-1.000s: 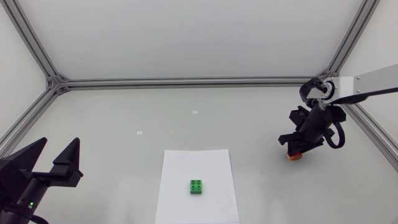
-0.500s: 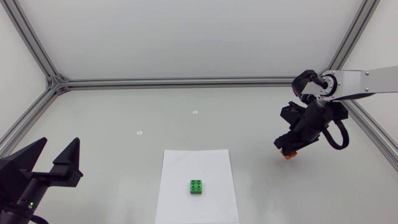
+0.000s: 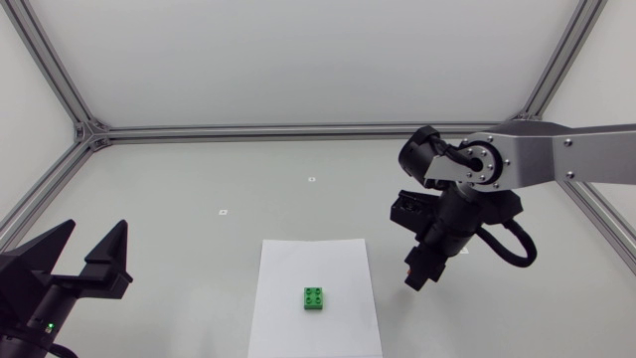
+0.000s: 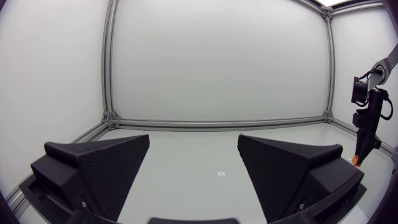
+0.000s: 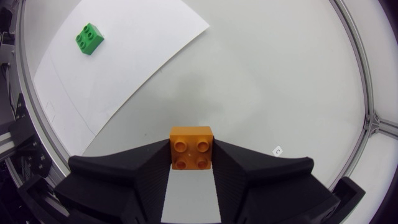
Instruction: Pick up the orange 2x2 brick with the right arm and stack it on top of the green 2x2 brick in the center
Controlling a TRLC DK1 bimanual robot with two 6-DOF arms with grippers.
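My right gripper [image 5: 191,163] is shut on the orange 2x2 brick [image 5: 191,147], studs facing the camera, and holds it above the table. In the head view the right gripper [image 3: 417,274] hangs just right of the white paper sheet [image 3: 298,264], with the brick mostly hidden under it. The green 2x2 brick [image 3: 316,298] lies on that sheet, to the lower left of the gripper. From the right wrist view the green brick [image 5: 90,38] lies far ahead on the paper [image 5: 130,62]. My left gripper [image 3: 95,234] stands open and empty at the table's near left; its left wrist view also shows it open [image 4: 193,177].
An aluminium frame rail [image 3: 298,130] borders the table at the back and sides. Two small white markers [image 3: 311,179] [image 3: 224,211] lie on the table behind the paper. The right arm [image 4: 367,118] shows at the far side of the left wrist view.
The right arm has swung left and toward the front with the orange brick in its gripper, from near the right rail to the paper's right edge. The left arm has not moved.
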